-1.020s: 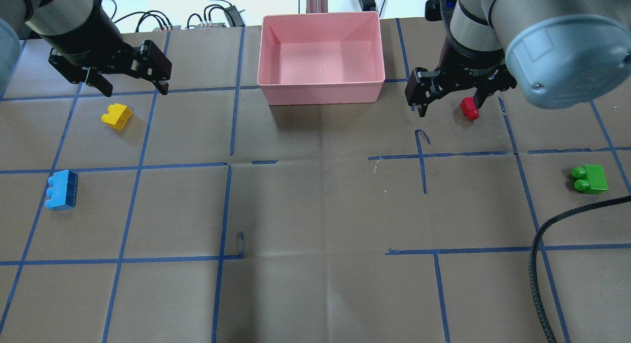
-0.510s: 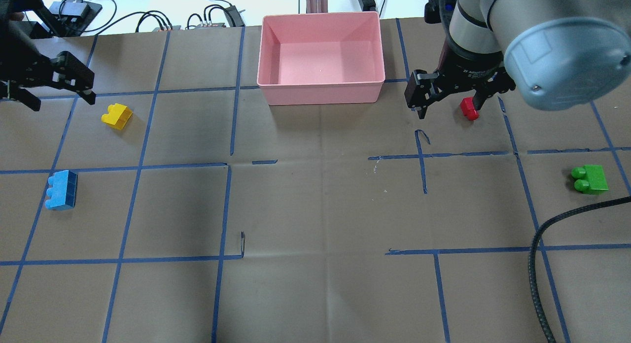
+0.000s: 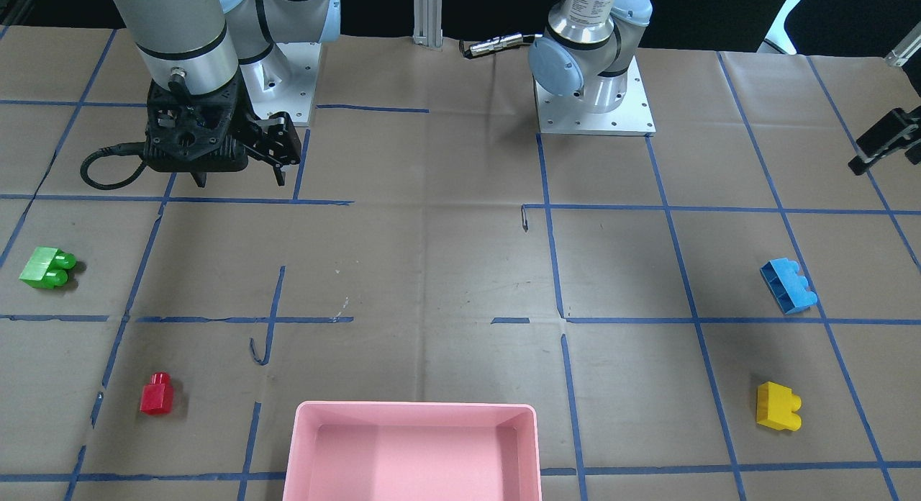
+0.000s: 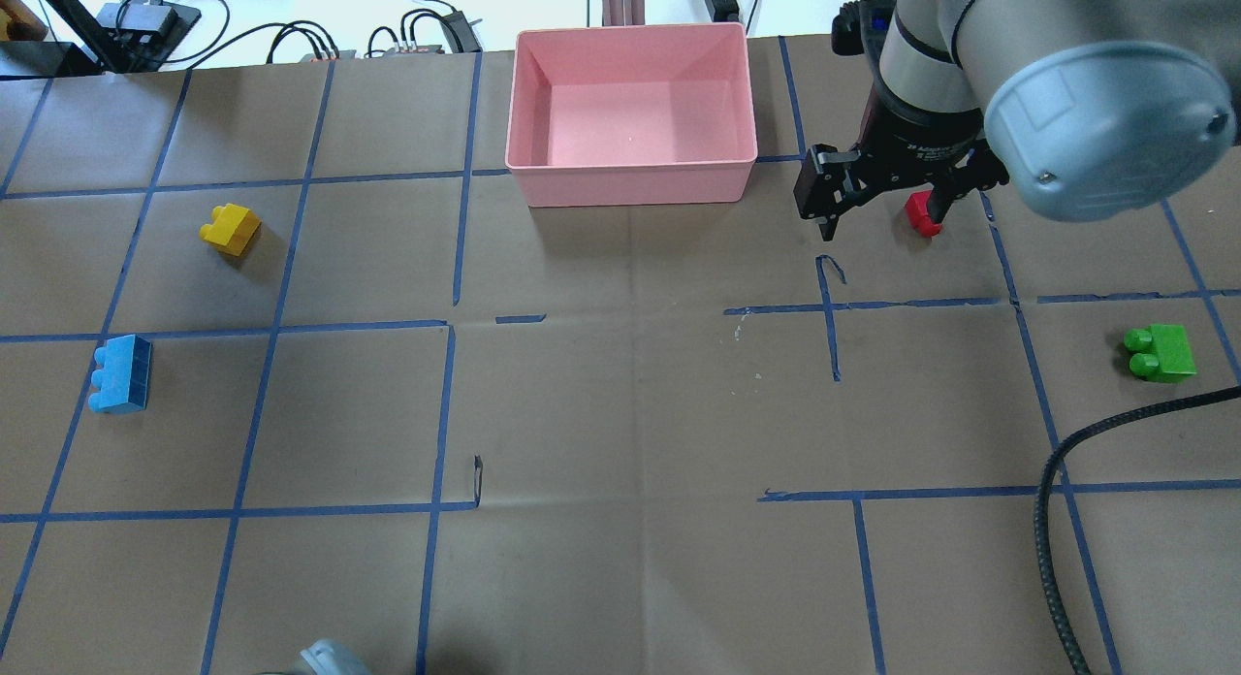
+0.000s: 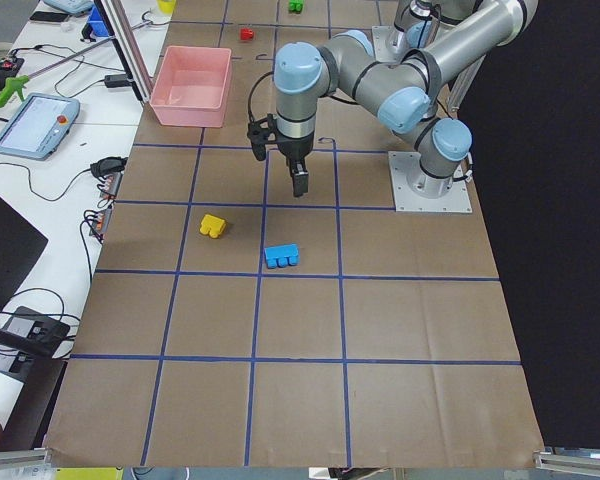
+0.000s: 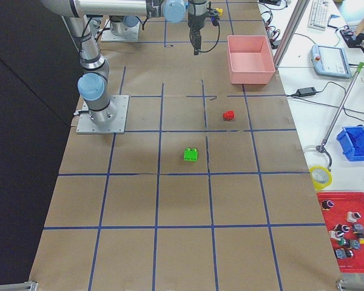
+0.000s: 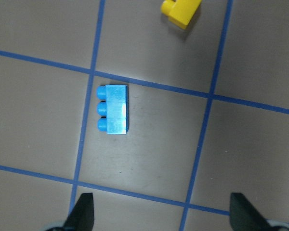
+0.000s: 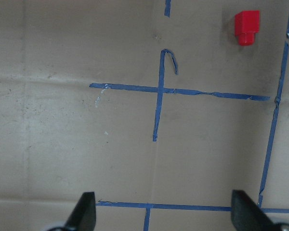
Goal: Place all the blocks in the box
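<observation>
The pink box (image 4: 630, 182) stands empty at the far middle of the table. All four blocks lie on the paper: yellow (image 4: 231, 229) and blue (image 4: 121, 374) on the left, red (image 4: 923, 214) and green (image 4: 1161, 353) on the right. My right gripper (image 4: 880, 219) is open and empty, hovering high beside the red block, which shows at the top right of its wrist view (image 8: 246, 26). My left gripper (image 7: 161, 214) is open and empty, high over the blue block (image 7: 113, 108). It is outside the overhead view.
A black cable (image 4: 1057, 520) curls over the table's near right corner. Cables and small devices (image 4: 427, 30) lie beyond the far edge, left of the box. Blue tape lines (image 4: 456, 190) grid the brown paper.
My left gripper has swung left from above the yellow block and left the overhead view. My right gripper has shifted only slightly by the red block. No block has moved.
</observation>
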`<move>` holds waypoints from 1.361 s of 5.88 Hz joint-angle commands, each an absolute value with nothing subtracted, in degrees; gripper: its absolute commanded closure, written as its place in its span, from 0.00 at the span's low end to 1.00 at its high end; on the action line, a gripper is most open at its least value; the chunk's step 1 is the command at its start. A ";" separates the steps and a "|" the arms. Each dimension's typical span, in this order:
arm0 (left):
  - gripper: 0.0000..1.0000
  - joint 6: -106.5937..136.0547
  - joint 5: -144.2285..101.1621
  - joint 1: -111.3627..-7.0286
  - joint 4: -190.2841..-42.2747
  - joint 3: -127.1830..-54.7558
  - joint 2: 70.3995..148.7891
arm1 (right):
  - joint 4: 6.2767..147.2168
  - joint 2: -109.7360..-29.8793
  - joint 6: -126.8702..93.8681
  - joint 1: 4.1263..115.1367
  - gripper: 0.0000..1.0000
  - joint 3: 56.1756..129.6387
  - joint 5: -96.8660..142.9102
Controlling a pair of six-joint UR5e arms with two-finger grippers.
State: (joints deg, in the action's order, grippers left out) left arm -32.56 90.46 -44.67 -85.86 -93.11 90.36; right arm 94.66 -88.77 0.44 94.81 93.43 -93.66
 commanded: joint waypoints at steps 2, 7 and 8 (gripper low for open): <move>0.01 -35.60 90.35 -41.05 -83.08 -96.76 91.67 | 94.13 -88.94 1.32 90.91 0.00 94.04 -93.87; 0.02 -33.59 90.18 -42.18 -68.59 -97.65 107.54 | 99.10 -91.94 35.62 60.63 0.00 98.42 -93.34; 0.02 -31.75 87.65 -43.58 -65.42 -97.73 110.97 | 104.19 -91.41 35.86 56.64 0.00 101.22 -93.51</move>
